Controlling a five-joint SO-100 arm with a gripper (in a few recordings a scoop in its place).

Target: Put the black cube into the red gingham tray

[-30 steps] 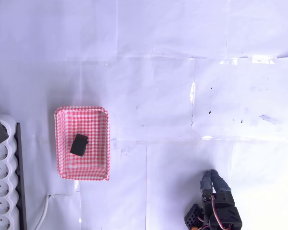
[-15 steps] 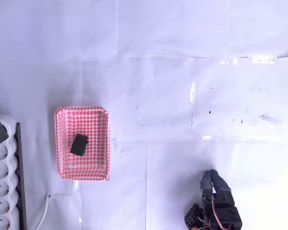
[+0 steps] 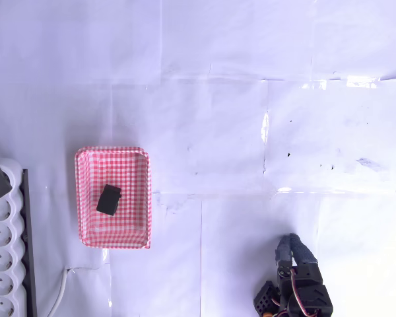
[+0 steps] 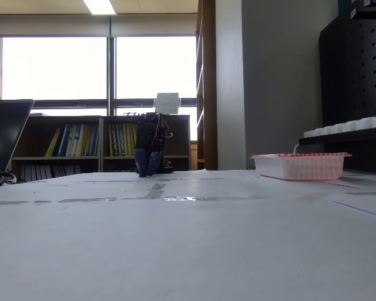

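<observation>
The black cube (image 3: 109,199) lies inside the red gingham tray (image 3: 113,154) at the left of the overhead view, near the tray's middle. In the fixed view the tray (image 4: 299,166) stands at the right and its rim hides the cube. My gripper (image 3: 290,246) is folded back near the bottom right edge of the overhead view, far from the tray, its fingers together with nothing between them. Seen from the fixed view, the gripper (image 4: 148,168) points down at the table far back.
A white power strip (image 3: 1,257) with a cable lies along the left edge, just left of the tray. White paper sheets (image 3: 237,132) taped together cover the table. A laptop (image 4: 3,135) stands at the left in the fixed view.
</observation>
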